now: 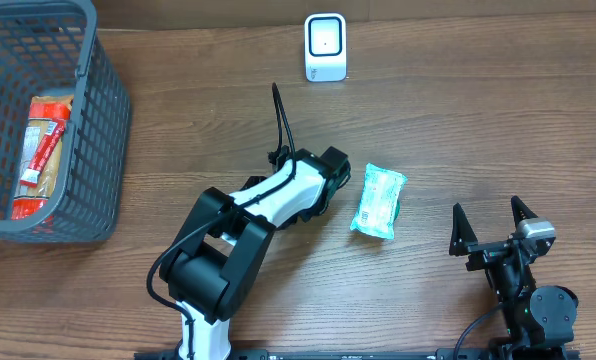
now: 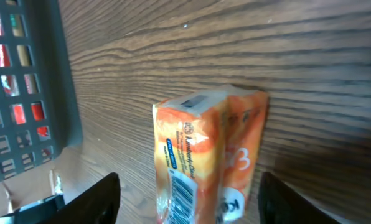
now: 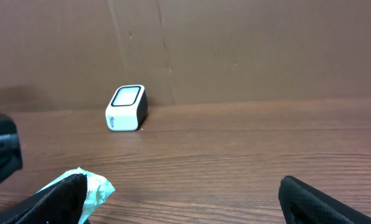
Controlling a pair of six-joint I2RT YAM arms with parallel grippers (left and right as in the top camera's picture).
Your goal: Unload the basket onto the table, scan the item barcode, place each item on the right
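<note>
An orange packet [image 2: 207, 155] with a barcode label [image 2: 182, 196] lies on the wooden table in the left wrist view. It rests between the fingers of my left gripper [image 2: 188, 186], which is open, with a gap on each side of the packet. From overhead, the left gripper [image 1: 323, 185] sits mid-table and covers the orange packet. The white scanner [image 1: 325, 47] stands at the far edge and also shows in the right wrist view [image 3: 126, 107]. My right gripper [image 1: 488, 215] stands open and holds nothing near the front right [image 3: 182, 202].
A teal and white packet [image 1: 378, 200] lies just right of the left gripper, also seen at the left finger of the right gripper [image 3: 92, 186]. A dark mesh basket [image 1: 103, 110] with red and orange packets [image 1: 40, 150] sits at the far left.
</note>
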